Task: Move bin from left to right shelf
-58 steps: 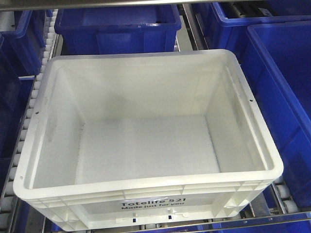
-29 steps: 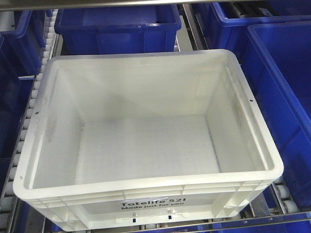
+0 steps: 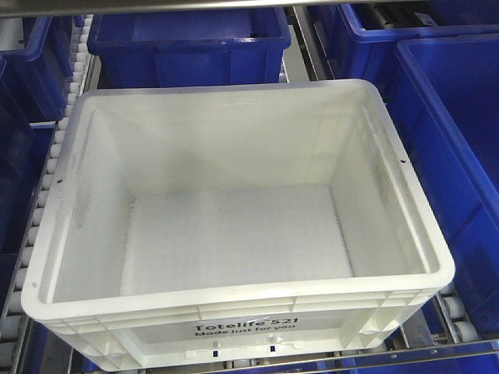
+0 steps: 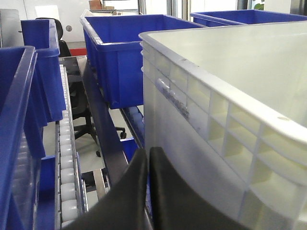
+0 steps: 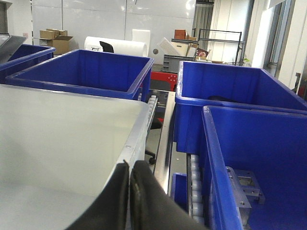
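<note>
While I watch the front view, the bin (image 3: 234,210) sits empty on the roller shelf (image 3: 54,156), with blue crates (image 3: 187,39) at twelve and three o'clock. My left gripper (image 4: 147,158) and right gripper (image 5: 129,170) both have fingers pressed together, outside its walls.

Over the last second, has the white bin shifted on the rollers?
No. In the front view the white bin keeps the same position against the blue crate behind it and the roller rail on its left.
</note>
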